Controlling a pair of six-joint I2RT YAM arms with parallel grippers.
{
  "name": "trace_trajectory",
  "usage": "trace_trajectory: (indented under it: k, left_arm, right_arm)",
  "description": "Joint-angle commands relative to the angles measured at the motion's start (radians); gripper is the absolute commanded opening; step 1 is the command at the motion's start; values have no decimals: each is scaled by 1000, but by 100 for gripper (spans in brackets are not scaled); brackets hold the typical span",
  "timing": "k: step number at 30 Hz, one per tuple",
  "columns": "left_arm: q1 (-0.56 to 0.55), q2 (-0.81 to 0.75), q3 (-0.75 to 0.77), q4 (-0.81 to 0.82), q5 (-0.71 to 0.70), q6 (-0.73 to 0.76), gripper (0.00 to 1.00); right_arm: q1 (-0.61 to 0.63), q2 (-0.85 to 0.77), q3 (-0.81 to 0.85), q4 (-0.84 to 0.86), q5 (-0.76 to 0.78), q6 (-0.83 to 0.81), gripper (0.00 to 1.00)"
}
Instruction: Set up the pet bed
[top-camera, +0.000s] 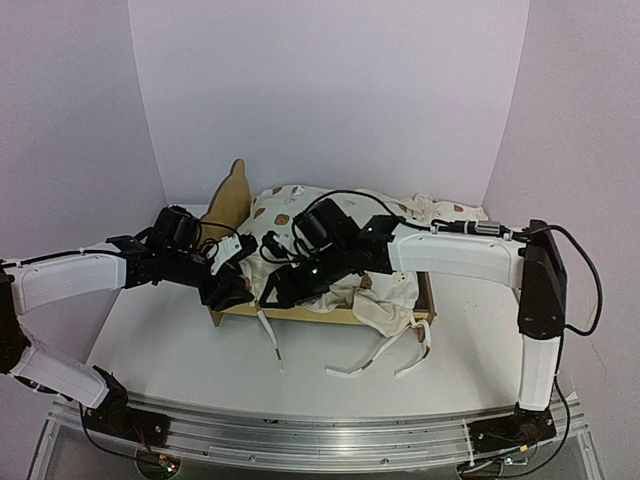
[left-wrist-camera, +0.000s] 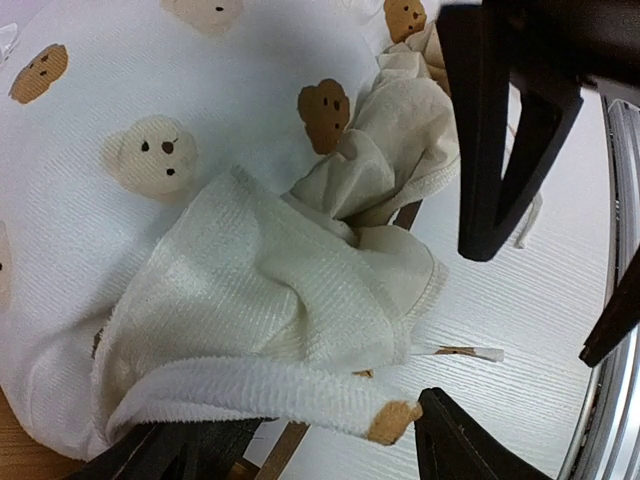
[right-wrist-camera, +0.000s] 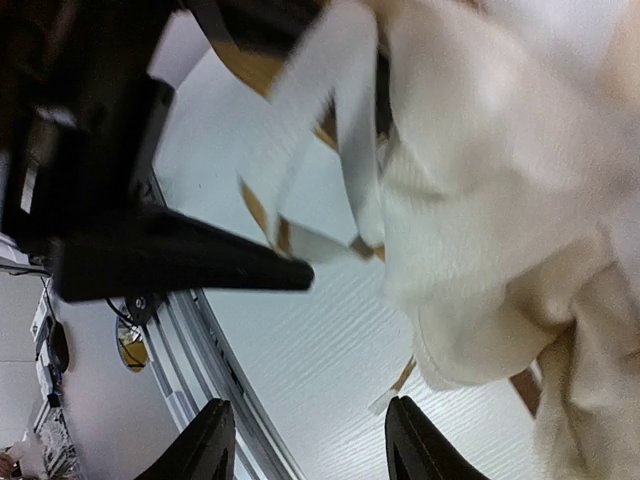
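The pet bed (top-camera: 232, 200), a plywood frame with an ear-shaped headboard, stands mid-table with its front rail (top-camera: 335, 316) facing me. The cream bear-print cushion (top-camera: 285, 212) lies bunched on it, with tie strings (top-camera: 270, 338) hanging over the front rail. My left gripper (top-camera: 232, 288) is at the bed's front left corner. In the left wrist view it (left-wrist-camera: 320, 450) is open, with a folded cushion edge (left-wrist-camera: 270, 390) lying across the gap. My right gripper (top-camera: 278, 287) is just to its right. In the right wrist view it (right-wrist-camera: 310, 445) is open and empty over the table, beside the cushion (right-wrist-camera: 490, 200).
A ruffled bear-print piece of fabric (top-camera: 445, 210) lies behind the bed at the right. More tie strings (top-camera: 395, 355) trail onto the white table in front. The two grippers are close together; the right one (left-wrist-camera: 510, 130) shows in the left wrist view. The metal rail (top-camera: 320, 435) runs along the near edge.
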Motion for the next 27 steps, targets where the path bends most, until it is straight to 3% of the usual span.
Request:
trace_trajectory:
  k: [1, 7, 15, 17, 21, 23, 27]
  left_arm:
    - [6, -32, -12, -9, 12, 3, 75]
    - [7, -42, -23, -7, 8, -12, 74]
    - [6, -30, -16, 10, 6, -39, 74]
    - [6, -27, -17, 15, 7, -39, 74]
    - [6, -19, -9, 19, 0, -42, 74]
    - [7, -24, -4, 15, -6, -42, 74]
    - [7, -72, -15, 11, 14, -12, 77]
  right_arm:
    - [-15, 31, 131, 38, 54, -78, 52]
    - [-28, 110, 174, 179, -50, -33, 49]
    - [-33, 175, 211, 217, -45, 20, 41]
    - [-34, 184, 215, 234, -64, 35, 36]
    - [-40, 209, 227, 251, -88, 69, 9]
    - [-53, 206, 216, 276, -71, 93, 1]
    - [-83, 196, 182, 364, 44, 146, 0]
